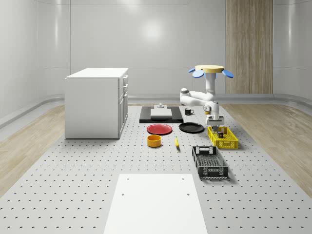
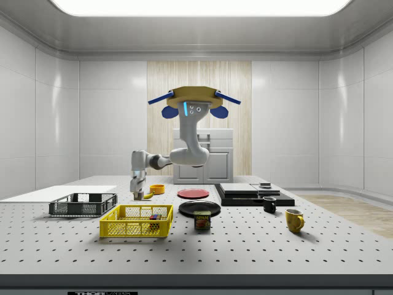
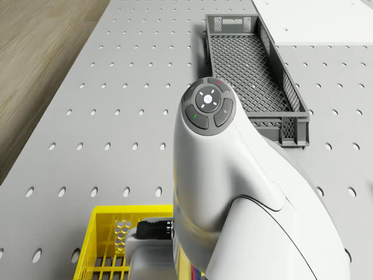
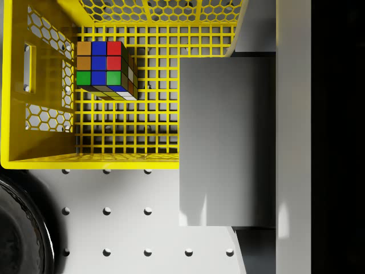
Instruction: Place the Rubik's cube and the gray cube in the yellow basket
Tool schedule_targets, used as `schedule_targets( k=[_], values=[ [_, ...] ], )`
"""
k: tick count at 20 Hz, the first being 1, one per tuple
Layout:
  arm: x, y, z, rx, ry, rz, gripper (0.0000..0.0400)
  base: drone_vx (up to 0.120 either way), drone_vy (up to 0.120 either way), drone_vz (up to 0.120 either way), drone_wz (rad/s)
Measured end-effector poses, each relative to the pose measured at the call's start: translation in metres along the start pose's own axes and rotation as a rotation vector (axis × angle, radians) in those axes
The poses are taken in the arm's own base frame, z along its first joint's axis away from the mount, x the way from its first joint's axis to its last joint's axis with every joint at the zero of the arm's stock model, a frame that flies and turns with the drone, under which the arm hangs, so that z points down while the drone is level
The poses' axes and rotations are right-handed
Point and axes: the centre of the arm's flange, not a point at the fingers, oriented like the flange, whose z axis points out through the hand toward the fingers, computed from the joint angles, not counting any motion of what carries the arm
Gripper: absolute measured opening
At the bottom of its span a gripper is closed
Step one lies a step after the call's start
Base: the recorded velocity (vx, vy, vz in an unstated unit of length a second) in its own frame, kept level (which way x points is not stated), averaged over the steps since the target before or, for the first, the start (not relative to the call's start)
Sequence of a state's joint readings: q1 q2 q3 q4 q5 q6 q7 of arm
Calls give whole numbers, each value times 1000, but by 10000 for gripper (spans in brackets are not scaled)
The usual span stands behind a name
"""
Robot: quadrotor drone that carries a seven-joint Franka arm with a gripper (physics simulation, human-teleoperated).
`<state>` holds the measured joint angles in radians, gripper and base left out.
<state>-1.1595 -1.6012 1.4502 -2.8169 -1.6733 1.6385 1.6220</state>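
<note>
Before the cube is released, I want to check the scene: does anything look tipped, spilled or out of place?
Nothing stands out. The Rubik's cube sits upright in a corner of the yellow basket. The gripper holds the gray cube above the basket's edge, with the drone hovering over the table beside the basket.

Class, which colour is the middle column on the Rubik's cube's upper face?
Blue, on the Rubik's cube; clearest in the wrist view.

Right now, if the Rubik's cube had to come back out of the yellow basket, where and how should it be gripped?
Come straight down from above and grip two opposite flat side faces of the multicoloured Rubik's cube. It sits flat on the floor of the yellow mesh plastic basket, near a corner, so the walls would likely block a sideways approach.
</note>
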Motion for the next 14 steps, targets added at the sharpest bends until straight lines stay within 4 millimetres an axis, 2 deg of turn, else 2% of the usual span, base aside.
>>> schedule_targets(
  k=[5, 14],
  values=[
    [0, 0, 0, 0, 0, 0, 250, 0, 120, 0, 0],
    [0, 0, 0, 0, 0, 0, 250, 0, 120, -107, 0]
  ],
)
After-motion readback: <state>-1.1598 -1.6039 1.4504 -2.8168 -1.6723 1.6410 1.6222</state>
